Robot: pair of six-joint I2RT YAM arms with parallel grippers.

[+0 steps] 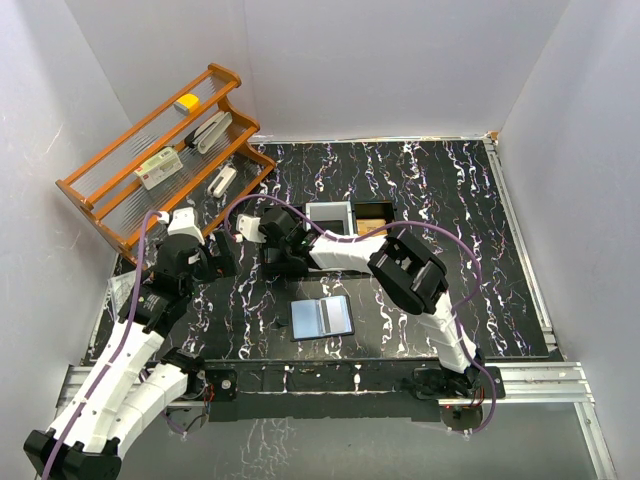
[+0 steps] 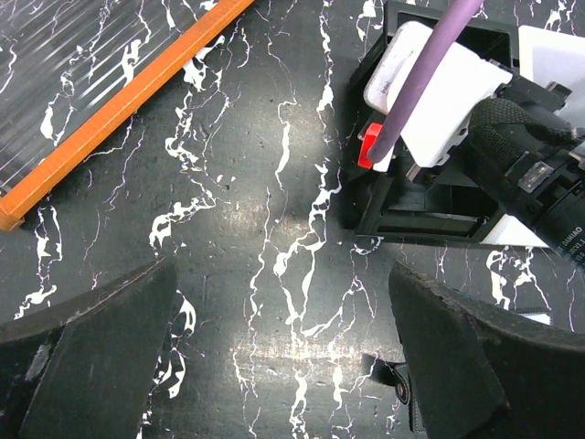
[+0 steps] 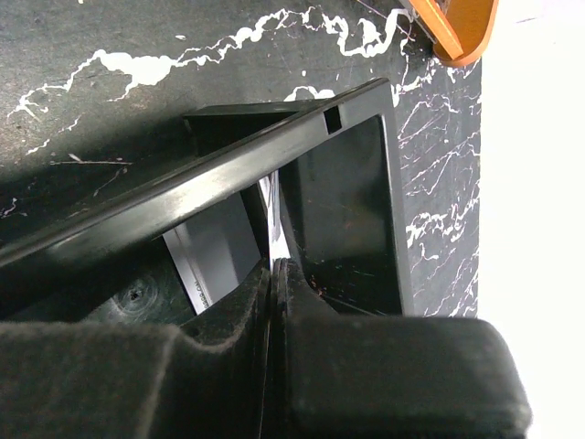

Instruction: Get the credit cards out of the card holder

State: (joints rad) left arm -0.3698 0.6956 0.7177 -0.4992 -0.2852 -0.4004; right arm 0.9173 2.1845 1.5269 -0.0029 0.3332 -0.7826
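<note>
My right gripper (image 3: pixel 274 274) is pressed fully shut, its tips down inside the end compartment of the tray (image 3: pixel 238 165). A thin pale edge rises from between the tips. I cannot tell whether I am actually pinching it. Just beside my fingers (image 3: pixel 219 366), a grey card (image 3: pixel 215 251) shows in that same compartment, under the tray's rim.

My left gripper (image 2: pixel 283 338) is spread as wide as it goes and holds nothing. It hangs over the bare table (image 2: pixel 238 210) just left of the tray, well short of touching it.

The card holder (image 1: pixel 322 318) lies open and flat on the near side of the tray, its light inside facing up. It sits apart from the tray and from both my grippers, with bare table between it and the tray.

An orange rack (image 1: pixel 160 160) stands to the far left of the tray.
</note>
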